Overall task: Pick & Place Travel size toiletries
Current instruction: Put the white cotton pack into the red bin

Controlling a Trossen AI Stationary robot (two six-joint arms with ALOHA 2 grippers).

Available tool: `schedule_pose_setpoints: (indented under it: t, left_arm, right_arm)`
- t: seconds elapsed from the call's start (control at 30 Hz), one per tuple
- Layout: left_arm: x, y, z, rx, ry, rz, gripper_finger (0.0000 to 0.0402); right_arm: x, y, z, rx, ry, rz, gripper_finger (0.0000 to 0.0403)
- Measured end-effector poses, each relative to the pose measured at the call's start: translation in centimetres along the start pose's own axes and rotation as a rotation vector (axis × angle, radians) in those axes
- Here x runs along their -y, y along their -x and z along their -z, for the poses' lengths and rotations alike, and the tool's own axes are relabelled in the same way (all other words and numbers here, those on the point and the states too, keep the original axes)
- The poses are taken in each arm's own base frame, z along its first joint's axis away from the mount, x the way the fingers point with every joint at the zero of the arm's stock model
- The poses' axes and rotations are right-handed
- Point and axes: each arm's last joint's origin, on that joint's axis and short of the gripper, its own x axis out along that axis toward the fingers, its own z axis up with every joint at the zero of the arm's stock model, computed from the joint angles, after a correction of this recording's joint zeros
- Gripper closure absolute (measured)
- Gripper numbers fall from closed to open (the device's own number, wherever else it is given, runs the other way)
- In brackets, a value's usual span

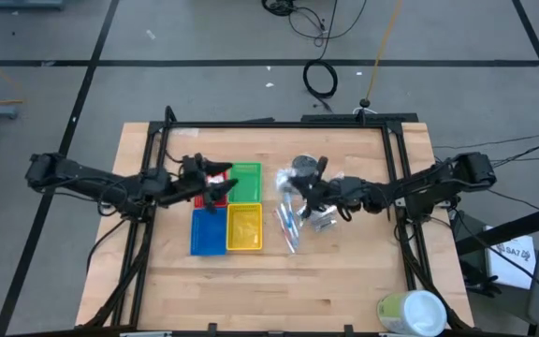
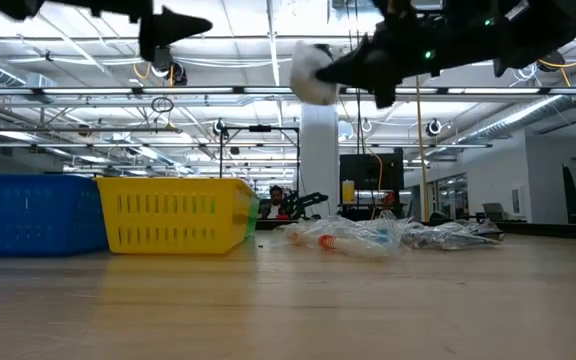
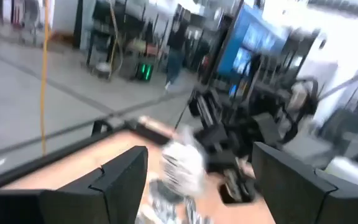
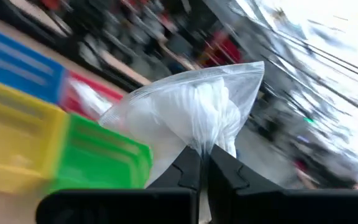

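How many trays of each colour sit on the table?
Red tray: 1
Green tray: 1
Blue tray: 1
Yellow tray: 1
Total: 4

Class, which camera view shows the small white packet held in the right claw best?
The right wrist view: the white packet fills the picture, pinched in the right claw. The low view shows it small, lifted high; the left wrist view blurs it; the high view barely shows it.
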Motion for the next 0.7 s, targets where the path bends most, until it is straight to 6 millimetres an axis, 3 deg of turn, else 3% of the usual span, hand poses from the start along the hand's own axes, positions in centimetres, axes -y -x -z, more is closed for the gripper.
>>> schedule_pose_setpoints:
  t: [0.13, 0.3, 0.47, 0.7]
  left_arm:
    - [1.5, -2.8, -1.3, -0.131, -0.042, -0.060, 0.0136]
    - [2.5, -5.7, -2.6, -0.194, 0.025, -0.116, 0.0144]
    - [2.9, -7.9, -2.6, -0.211, 0.106, -0.152, 0.0140]
    - [3.3, -10.4, -0.7, -0.273, 0.099, -0.156, 0.0146]
  right_arm:
    - [0.4, -0.4, 0.3, -0.029, 0.054, 0.098, 0.0402]
    - [0.9, -0.4, -0.1, -0.017, 0.073, 0.171, 0.0402]
    - [0.7, -0.2, -0.6, 0.015, 0.069, 0.171, 0.0402]
    - [0.2, 0.1, -1.0, 0.031, 0.079, 0.154, 0.0403]
